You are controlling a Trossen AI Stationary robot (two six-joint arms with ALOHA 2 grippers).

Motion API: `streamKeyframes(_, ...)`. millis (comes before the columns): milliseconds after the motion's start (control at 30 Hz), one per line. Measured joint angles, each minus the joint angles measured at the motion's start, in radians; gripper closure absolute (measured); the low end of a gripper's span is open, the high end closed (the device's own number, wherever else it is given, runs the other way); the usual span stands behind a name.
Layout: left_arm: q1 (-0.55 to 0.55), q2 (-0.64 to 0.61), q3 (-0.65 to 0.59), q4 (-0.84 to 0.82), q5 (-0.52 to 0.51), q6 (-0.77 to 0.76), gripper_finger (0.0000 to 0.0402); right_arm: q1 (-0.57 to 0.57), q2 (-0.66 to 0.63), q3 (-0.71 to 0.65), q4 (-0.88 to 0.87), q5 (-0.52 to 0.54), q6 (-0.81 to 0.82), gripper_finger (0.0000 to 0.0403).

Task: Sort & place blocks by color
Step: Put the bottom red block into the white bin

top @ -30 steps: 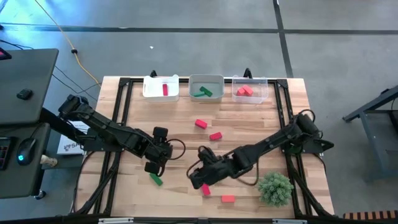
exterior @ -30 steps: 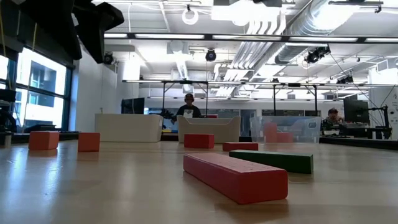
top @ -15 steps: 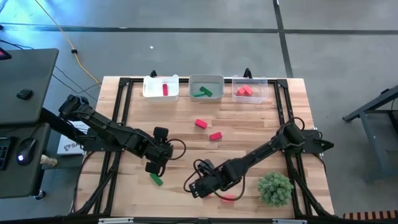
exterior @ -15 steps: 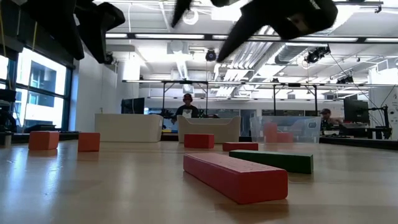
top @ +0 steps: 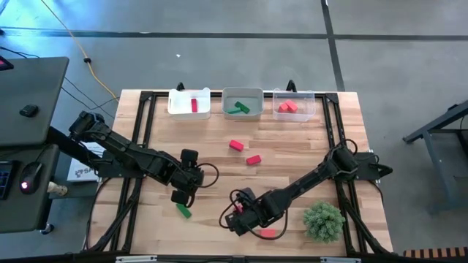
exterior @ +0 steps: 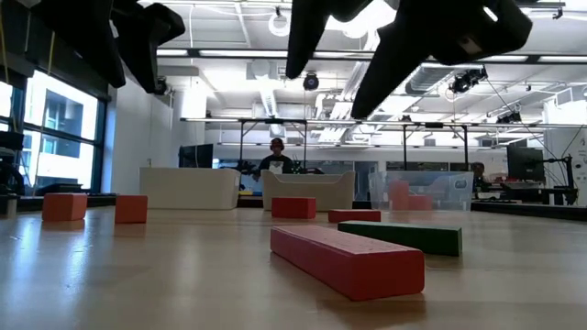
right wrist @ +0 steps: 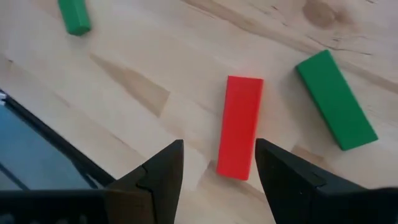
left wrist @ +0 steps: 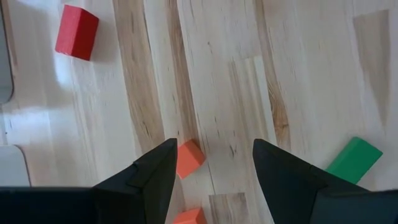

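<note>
Sorting under way on the pale wooden bench [top: 300,150]: my right hand [right wrist: 219,149] hangs released, fingers spread and holding nothing, over the bench's 6 o'clock edge, with a crimson red oblong block [right wrist: 239,127] lying flat on the wood right beneath the gap and touched by neither finger. A green oblong block [right wrist: 336,99] lies just beside that red bar, apart from it, and a smaller green block [right wrist: 74,15] rests farther off. My left hand [left wrist: 214,152] is likewise released and empty, poised above the bench toward 8 o'clock from its centre, a small coral orange-red cube [left wrist: 189,157] on the wood between its spread fingers and a second coral cube [left wrist: 189,216] close by. Seen from above, a green bar [top: 183,211] lies just at 6 o'clock of my left hand, and two red blocks [top: 235,145] sit near the bench's centre, well apart from both hands. A coral block [top: 268,233] lies at the 6 o'clock edge near my right hand, with the bushy green artificial plant [top: 323,221] at 3 o'clock of it. Along the 12 o'clock edge stand one white, one grey and one clear plastic bin [top: 243,93] in a row: the one at 9 o'clock holds a red bar [top: 194,105], the middle one green pieces [top: 237,108], the one at 3 o'clock coral pieces [top: 287,107].
</note>
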Motion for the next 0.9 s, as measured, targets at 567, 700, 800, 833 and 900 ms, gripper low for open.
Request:
streamKeyframes(567,0.0,0.0,0.0,0.006,-0.023,0.002,0.0202,0.002,0.104,-0.002,0.054,-0.05,-0.002,0.0214)
streamKeyframes(700,0.0,0.0,0.0,0.006,-0.025,0.003,0.0202,0.002,0.118,-0.002,0.075,-0.064,-0.003,0.0214)
streamKeyframes(800,0.0,0.0,0.0,0.005,-0.042,0.003,0.0202,0.002,0.132,-0.002,0.074,-0.07,-0.003,0.0214)
streamKeyframes(833,0.0,0.0,0.0,0.005,-0.046,0.003,0.0202,0.002,0.133,-0.002,0.076,-0.071,-0.003,0.0214)
streamKeyframes(900,0.0,0.0,0.0,0.005,-0.049,0.003,0.0202,0.002,0.143,0.001,0.079,-0.081,-0.002,0.0214)
